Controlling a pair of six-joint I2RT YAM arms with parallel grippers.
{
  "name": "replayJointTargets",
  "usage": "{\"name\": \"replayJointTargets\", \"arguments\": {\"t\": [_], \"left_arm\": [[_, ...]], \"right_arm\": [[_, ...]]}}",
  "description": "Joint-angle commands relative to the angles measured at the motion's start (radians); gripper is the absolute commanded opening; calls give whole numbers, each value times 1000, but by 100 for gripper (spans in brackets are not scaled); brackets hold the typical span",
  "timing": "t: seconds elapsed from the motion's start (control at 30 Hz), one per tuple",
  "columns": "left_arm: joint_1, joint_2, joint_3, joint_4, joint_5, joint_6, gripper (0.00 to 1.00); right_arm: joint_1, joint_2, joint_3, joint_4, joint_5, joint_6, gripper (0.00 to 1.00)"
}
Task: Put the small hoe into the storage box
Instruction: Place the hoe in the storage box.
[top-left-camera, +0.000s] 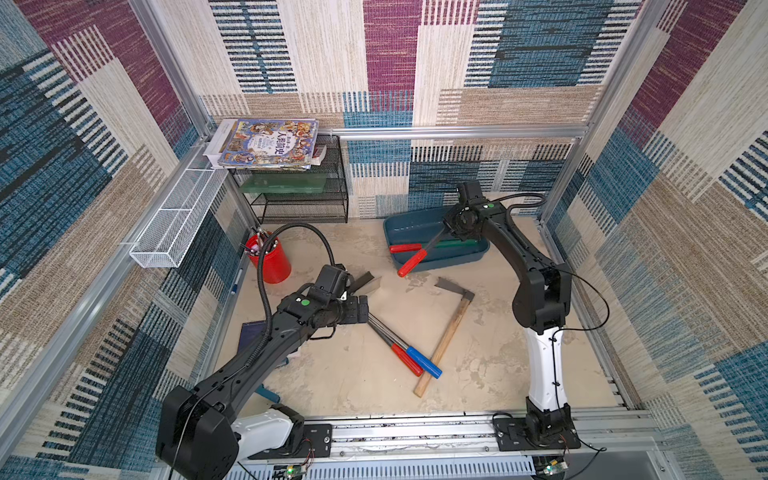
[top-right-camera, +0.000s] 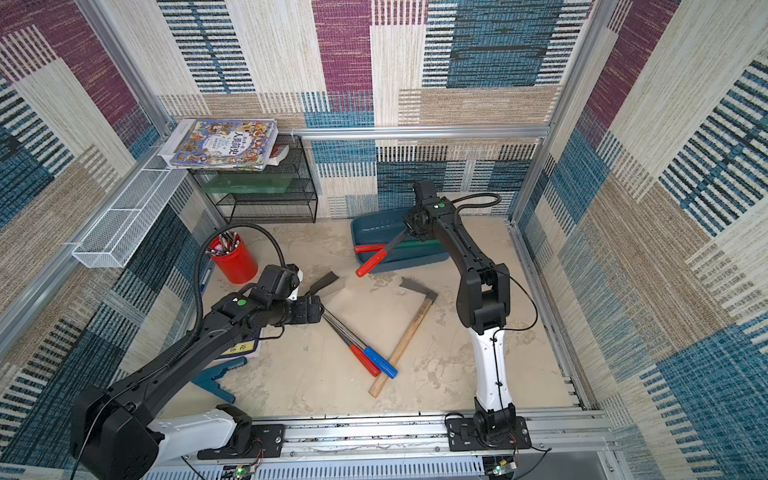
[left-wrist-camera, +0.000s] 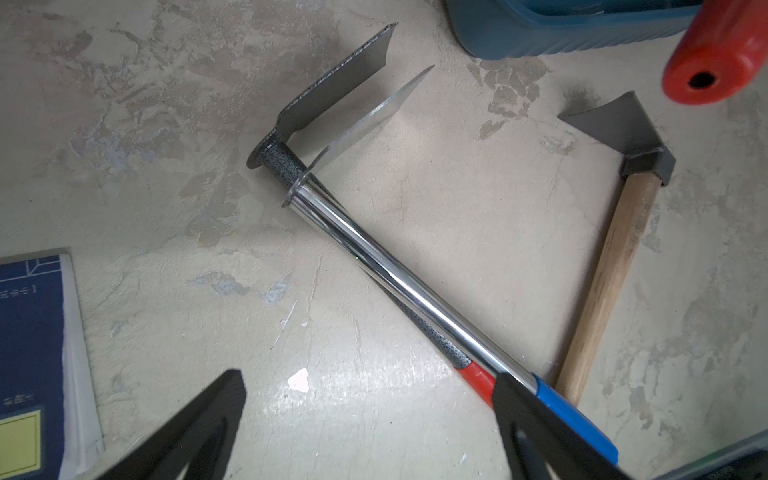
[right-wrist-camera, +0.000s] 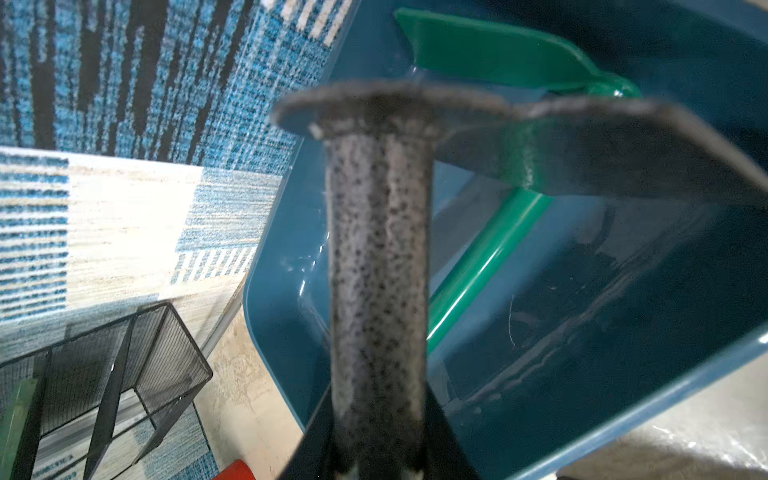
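Observation:
My right gripper (right-wrist-camera: 378, 415) is shut on the speckled grey shaft of the small hoe (right-wrist-camera: 378, 249), holding it tilted over the dark-teal storage box (top-left-camera: 395, 226). Its blade hangs above the box's inside, and its red handle (top-left-camera: 411, 262) sticks out past the front rim. A green tool (right-wrist-camera: 490, 249) with a red handle lies in the box. My left gripper (left-wrist-camera: 370, 384) stands open above the floor, one finger over two more hoes, a chrome blue-handled one (left-wrist-camera: 407, 286) and a red-handled one (top-left-camera: 405, 359).
A wooden-handled hoe (top-left-camera: 446, 336) lies on the floor right of the pair. A red pen cup (top-left-camera: 270, 259), a black wire rack (top-left-camera: 299, 195) with books (top-left-camera: 270, 143) and a white mesh basket (top-left-camera: 178, 224) stand at the back left. A blue book (left-wrist-camera: 29, 353) lies under my left arm.

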Motion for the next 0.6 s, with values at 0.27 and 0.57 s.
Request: {"name": "replayJointTargets", "arguments": {"t": [0.27, 0.57], "left_arm": [[-2, -5, -7, 2, -21, -5, 96], [-4, -5, -3, -4, -25, -4, 96]], "right_arm": [[-28, 58, 57, 45, -9, 25, 0], [-33, 81, 65, 75, 0, 27, 0]]}}
